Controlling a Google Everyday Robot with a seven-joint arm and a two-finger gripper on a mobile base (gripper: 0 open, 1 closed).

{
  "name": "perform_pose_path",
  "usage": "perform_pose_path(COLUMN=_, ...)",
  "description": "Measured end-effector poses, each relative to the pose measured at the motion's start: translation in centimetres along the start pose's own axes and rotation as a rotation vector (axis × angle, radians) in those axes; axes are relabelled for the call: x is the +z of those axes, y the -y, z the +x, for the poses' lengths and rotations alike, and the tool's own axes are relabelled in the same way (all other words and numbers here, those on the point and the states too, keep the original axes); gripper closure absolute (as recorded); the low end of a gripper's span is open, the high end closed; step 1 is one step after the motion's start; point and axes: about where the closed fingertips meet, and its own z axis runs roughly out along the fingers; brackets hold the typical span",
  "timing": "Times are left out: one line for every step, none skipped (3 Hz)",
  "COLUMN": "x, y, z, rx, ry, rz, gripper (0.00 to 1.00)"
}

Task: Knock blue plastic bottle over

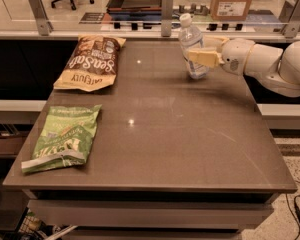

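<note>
The blue plastic bottle (190, 38) is clear with a white cap and stands at the far right of the brown table (190, 134). It leans with its top to the left. My gripper (199, 57), cream-coloured, reaches in from the right on a white arm (270, 64) and presses against the bottle's lower half, just above the table.
A brown chip bag (90, 61) lies flat at the far left. A green chip bag (65, 136) lies at the near left. A glass rail with metal posts (166, 14) runs along the far edge, close behind the bottle.
</note>
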Motion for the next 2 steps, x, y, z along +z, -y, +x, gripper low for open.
perform_pose_path(x=0.15, y=-0.07, z=0.09, rx=0.003, ry=0.009, rz=0.000, gripper=0.87)
perform_pose_path(x=0.23, y=-0.10, z=0.13, rx=0.004, ry=0.013, rz=0.000, gripper=1.00)
